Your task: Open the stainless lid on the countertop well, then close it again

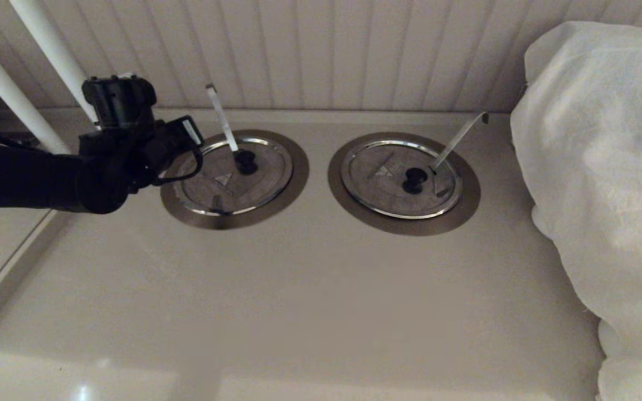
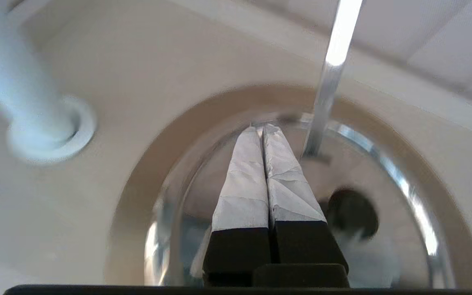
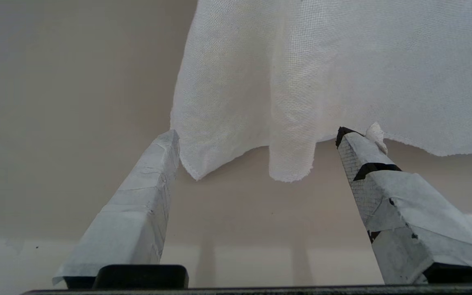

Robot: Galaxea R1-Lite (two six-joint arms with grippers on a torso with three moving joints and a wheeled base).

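Hovering with fingers pressed together, left gripper (image 2: 263, 129) sits over stainless lid (image 1: 215, 186), beside its knob (image 2: 352, 213)

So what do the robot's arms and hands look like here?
Left arm: black, bulky, with a black cable looped near the wrist and a small white label. Left hand: black bases, fingers wrapped in white tape. Right hand: same white wrap, torn in spots, showing black textured pads.

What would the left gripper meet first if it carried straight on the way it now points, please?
Probably the stainless lid, just short of its far rim: the left gripper, jaws shut, slants down over it, left of the black knob and the upright handle. Depth is unclear.
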